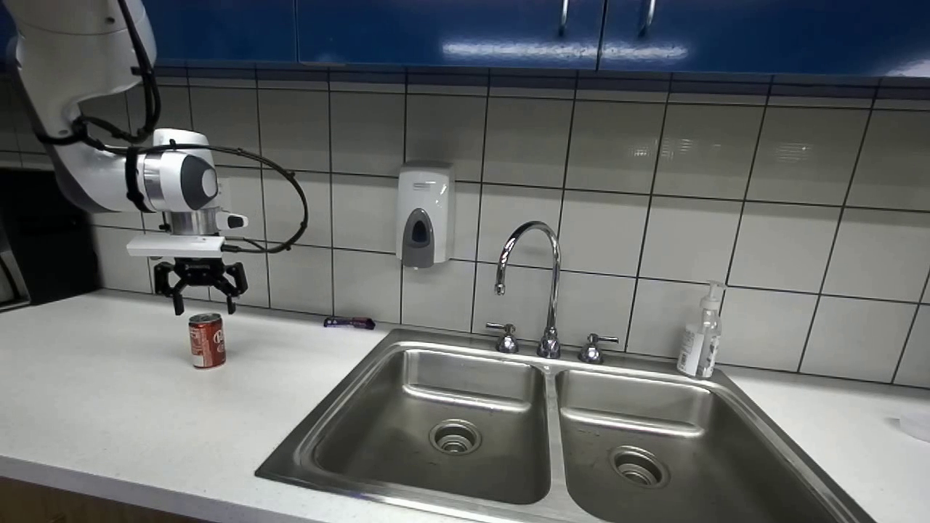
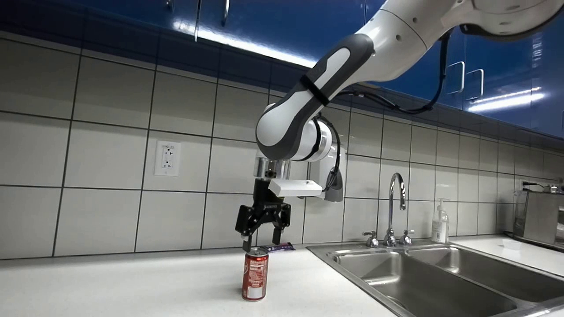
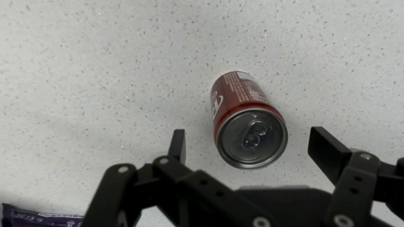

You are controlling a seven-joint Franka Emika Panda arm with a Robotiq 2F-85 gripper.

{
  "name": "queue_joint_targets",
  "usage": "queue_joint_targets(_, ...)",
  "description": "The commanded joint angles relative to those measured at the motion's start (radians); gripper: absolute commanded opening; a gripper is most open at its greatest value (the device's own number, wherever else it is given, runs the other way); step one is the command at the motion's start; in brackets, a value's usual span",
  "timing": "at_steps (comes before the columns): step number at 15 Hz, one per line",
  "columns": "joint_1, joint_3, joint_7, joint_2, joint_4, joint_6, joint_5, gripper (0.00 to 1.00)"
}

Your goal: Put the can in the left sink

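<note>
The can (image 1: 208, 341) is red with a silver top and stands upright on the white counter. It also shows in an exterior view (image 2: 255, 276) and in the wrist view (image 3: 240, 94). My gripper (image 1: 205, 305) is open and empty just above the can's top, pointing down, also in an exterior view (image 2: 261, 241). In the wrist view the can's top lies between the spread fingers (image 3: 247, 142), with a gap on each side. The left sink (image 1: 378, 443) is the left basin, with a round drain; it also shows in an exterior view (image 2: 423, 281).
The right basin (image 1: 697, 465) adjoins the left one behind a divider. A faucet (image 1: 554, 290) rises behind the sink. A purple wrapper (image 1: 349, 322) lies near the tiled wall. A soap dispenser (image 1: 425, 214) hangs above it, and a pump bottle (image 1: 701, 338) stands at the back right.
</note>
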Motion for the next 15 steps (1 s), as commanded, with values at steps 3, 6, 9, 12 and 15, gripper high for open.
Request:
queue_joint_targets(3, 0.000, 0.007, -0.002, 0.054, 0.051, -0.024, 0.009, 1.00)
queue_joint_targets(6, 0.001, 0.005, -0.004, 0.073, 0.057, -0.024, 0.007, 1.00)
queue_joint_targets(9, 0.013, -0.009, 0.033, 0.094, 0.067, -0.026, -0.004, 1.00)
queue_joint_targets(12, 0.017, -0.011, 0.052, 0.109, 0.071, -0.022, 0.000, 1.00)
queue_joint_targets(15, 0.024, -0.018, 0.087, 0.122, 0.078, -0.023, 0.002, 1.00)
